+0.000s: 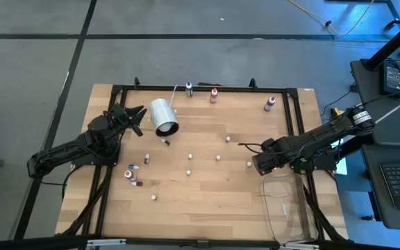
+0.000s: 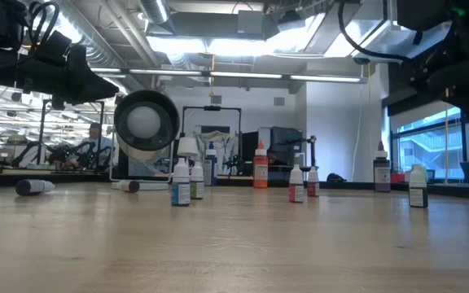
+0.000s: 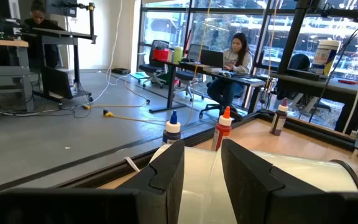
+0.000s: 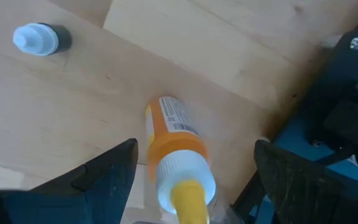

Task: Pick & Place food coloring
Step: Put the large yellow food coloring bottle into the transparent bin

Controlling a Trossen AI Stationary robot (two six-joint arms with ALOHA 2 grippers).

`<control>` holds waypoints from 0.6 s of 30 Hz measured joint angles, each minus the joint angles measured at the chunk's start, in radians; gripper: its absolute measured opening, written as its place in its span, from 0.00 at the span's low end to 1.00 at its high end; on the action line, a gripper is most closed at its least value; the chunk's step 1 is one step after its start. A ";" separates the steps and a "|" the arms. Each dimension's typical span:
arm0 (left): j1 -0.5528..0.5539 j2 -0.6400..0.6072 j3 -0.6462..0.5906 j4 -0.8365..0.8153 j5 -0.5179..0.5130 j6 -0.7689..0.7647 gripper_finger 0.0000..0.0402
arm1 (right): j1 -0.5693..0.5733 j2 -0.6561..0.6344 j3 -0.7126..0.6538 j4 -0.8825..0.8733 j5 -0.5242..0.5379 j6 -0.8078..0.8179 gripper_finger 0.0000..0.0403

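I'm keeping the right gripper [image 4: 191, 171] fingers spread wide around an orange bottle [image 4: 176, 152] near the table's [image 1: 207, 194] right edge, not gripping it. The left gripper [image 1: 136, 117] is hanging nearly closed beside the white cylinder [image 1: 164, 117], holding nothing. Other bottles [image 1: 214, 95] are standing scattered across the table.

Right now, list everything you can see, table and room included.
food coloring bottles: a dozen or more, red, orange or dark, scattered, three along the back edge
orange bottle: one, right side
white cylinder: one, on a thin stand, left
clear container: one, front right corner
table: one, light wood, black frame
people: two, at desks behind
left gripper: partly open beside the white cylinder
right gripper: open around the orange bottle
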 joint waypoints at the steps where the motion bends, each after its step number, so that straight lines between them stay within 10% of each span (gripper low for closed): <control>1: 0.000 0.000 0.000 0.000 0.000 0.000 0.26 | 0.000 0.000 0.000 0.005 -0.002 -0.009 0.80; 18: 0.000 0.000 0.000 0.000 0.000 0.000 0.26 | 0.000 0.000 0.000 0.025 -0.021 -0.034 0.41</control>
